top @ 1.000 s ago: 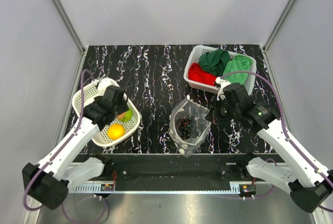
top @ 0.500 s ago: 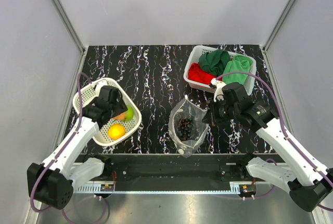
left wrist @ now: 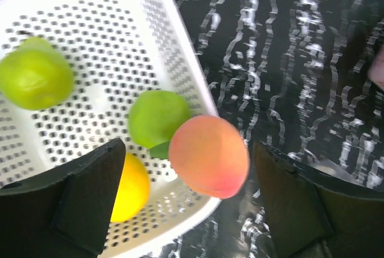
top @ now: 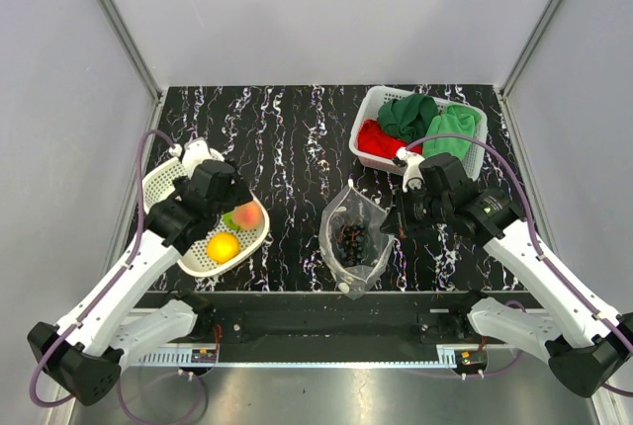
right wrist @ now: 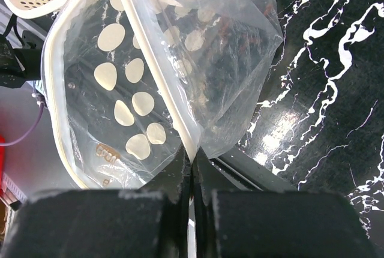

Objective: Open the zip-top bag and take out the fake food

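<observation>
Pinching one edge of the zip-top bag point(right wrist: 138, 90), the right gripper point(right wrist: 192, 165) is clamped tight; the bag lies open-mouthed on the marbled table point(right wrist: 336, 90). The left gripper point(left wrist: 187, 168) gapes wide over the white basket point(left wrist: 180, 78), where the peach point(left wrist: 208, 156) sits at the rim beside a green pear, a green apple and a yellow fruit point(left wrist: 129, 189).

White perforated basket point(left wrist: 102, 36), one of two, on a black white-veined desk point(left wrist: 288, 60). Contents: green pear point(left wrist: 35, 77) toward the far left; green apple point(left wrist: 157, 117) near the rim; yellow fruit point(left wrist: 131, 187) partly hidden behind the left finger. Peach point(left wrist: 209, 156), orange-pink, over the basket rim, overlapping the apple. Left end effector point(left wrist: 187, 168): fingers wide apart, either side of the peach, touching neither.
</observation>
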`<control>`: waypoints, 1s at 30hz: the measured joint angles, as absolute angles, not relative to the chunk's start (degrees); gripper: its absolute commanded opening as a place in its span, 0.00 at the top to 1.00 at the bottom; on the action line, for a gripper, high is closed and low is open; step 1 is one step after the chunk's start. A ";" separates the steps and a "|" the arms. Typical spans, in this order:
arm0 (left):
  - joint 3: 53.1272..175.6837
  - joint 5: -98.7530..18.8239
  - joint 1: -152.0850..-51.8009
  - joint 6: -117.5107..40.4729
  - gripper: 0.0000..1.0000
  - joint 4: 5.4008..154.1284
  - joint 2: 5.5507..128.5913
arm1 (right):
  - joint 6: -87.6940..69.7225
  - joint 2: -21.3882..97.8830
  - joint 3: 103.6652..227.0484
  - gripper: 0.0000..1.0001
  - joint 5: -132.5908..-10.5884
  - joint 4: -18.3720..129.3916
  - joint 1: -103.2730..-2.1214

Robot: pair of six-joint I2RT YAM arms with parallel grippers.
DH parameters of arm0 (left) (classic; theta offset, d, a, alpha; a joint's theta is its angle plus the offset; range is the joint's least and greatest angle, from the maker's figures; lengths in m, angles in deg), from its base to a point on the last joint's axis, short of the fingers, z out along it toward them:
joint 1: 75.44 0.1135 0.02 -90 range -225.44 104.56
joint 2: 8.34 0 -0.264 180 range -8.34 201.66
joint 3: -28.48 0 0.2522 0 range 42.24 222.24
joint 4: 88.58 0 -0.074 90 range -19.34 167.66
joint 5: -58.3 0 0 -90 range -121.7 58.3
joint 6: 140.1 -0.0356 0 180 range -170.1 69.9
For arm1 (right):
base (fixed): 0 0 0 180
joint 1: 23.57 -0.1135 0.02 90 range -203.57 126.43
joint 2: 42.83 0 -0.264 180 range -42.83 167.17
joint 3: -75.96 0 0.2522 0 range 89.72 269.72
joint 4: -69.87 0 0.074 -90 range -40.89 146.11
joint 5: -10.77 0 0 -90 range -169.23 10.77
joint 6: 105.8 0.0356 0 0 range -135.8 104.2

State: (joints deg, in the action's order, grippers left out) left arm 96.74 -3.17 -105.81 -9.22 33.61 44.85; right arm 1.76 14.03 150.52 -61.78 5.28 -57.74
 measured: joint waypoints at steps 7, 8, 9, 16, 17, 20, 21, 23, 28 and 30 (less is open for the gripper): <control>94.68 -0.66 -105.92 -9.59 0.08 32.87 45.23 | 1.74 14.03 150.52 1.00 -61.54 5.28 -57.74; 94.70 -1.03 -106.05 -9.56 0.13 33.06 45.92 | 1.76 14.03 150.52 1.00 -61.52 5.30 -57.74; 94.70 -1.95 -106.10 -9.74 0.16 33.32 46.51 | 1.76 14.03 150.52 1.00 -61.52 5.30 -57.74; 91.32 -25.75 -109.29 -13.85 0.41 50.26 45.07 | 1.74 14.03 150.52 1.00 -61.49 5.32 -57.74; 91.40 -27.82 -111.39 -14.22 0.44 52.84 45.23 | 1.74 14.03 150.52 1.00 -61.52 5.32 -57.74; 94.35 -31.19 -120.48 -15.73 0.58 57.96 47.78 | 1.74 14.07 150.58 1.00 -61.54 5.32 -57.74; 95.97 -31.41 -123.69 -16.25 0.62 59.09 49.23 | 1.76 14.07 150.61 1.00 -61.54 5.32 -57.74; 99.51 -30.99 -128.92 -17.17 0.65 60.60 52.50 | 1.78 14.09 150.87 1.00 -61.56 5.30 -57.74; 108.65 -26.05 -138.27 -18.33 0.77 59.99 63.06 | 1.96 14.09 152.09 1.00 -61.54 5.28 -57.74; 112.25 -23.93 -140.72 -18.33 0.80 57.56 68.39 | 2.00 14.09 152.57 1.00 -61.54 5.25 -57.74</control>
State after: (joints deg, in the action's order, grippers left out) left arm 112.25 -23.93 -140.72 -18.33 57.56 68.39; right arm 2.00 14.09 152.57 -61.54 5.25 -57.74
